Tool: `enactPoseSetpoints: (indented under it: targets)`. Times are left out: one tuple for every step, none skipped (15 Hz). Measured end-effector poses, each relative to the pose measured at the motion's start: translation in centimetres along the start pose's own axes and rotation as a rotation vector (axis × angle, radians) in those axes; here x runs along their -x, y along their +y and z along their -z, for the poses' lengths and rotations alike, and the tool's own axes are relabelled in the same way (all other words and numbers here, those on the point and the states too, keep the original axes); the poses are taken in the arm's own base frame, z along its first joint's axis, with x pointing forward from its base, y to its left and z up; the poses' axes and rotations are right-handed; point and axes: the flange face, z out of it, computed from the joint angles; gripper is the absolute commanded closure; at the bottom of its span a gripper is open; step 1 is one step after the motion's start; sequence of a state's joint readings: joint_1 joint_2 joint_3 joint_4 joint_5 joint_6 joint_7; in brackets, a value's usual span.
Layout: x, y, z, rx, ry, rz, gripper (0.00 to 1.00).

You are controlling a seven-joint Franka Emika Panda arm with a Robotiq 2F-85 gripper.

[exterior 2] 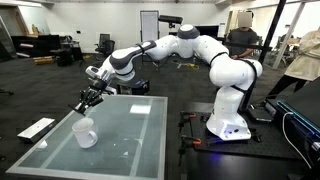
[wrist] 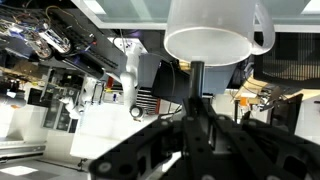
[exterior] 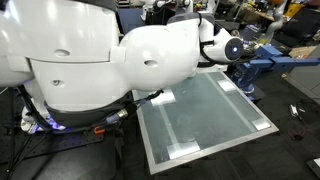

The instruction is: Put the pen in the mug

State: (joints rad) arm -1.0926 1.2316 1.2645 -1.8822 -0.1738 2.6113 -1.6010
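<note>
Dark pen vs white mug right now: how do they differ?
The thin dark grey-black pen is a slim stick; the plain white round mug is wide and open-topped. The pen is held off the table in the gripper; the mug stands free on the glass tabletop.

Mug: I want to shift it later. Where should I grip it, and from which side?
Probably the rim of the mug, from above, one finger inside the wall: it stands upright, mouth open, on the table. The end effector is shut on the pen, so that goes first.
</note>
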Motion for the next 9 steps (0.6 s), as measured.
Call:
enactPoseSetpoints:
  targets:
    - [0.4, 0.0, -0.1, -0.016, 0.011, -0.006, 0.97]
    - [0.7, 0.0, -0.2, -0.033, 0.024, -0.012, 0.97]
    - [1.1, 0.0, -0.3, -0.048, 0.037, -0.015, 0.97]
    - [1.5, 0.0, -0.5, -0.063, 0.051, -0.015, 0.97]
    - [2.0, 0.1, -0.6, -0.075, 0.062, -0.012, 0.97]
    - [2.4, 0.2, -0.8, -0.085, 0.073, -0.007, 0.64]
    - [2.8, 0.3, -1.1, -0.094, 0.081, 0.000, 0.63]
    - [3.2, 0.3, -1.4, -0.100, 0.087, 0.008, 0.56]
    - [3.5, 0.4, -1.7, -0.105, 0.090, 0.016, 0.50]
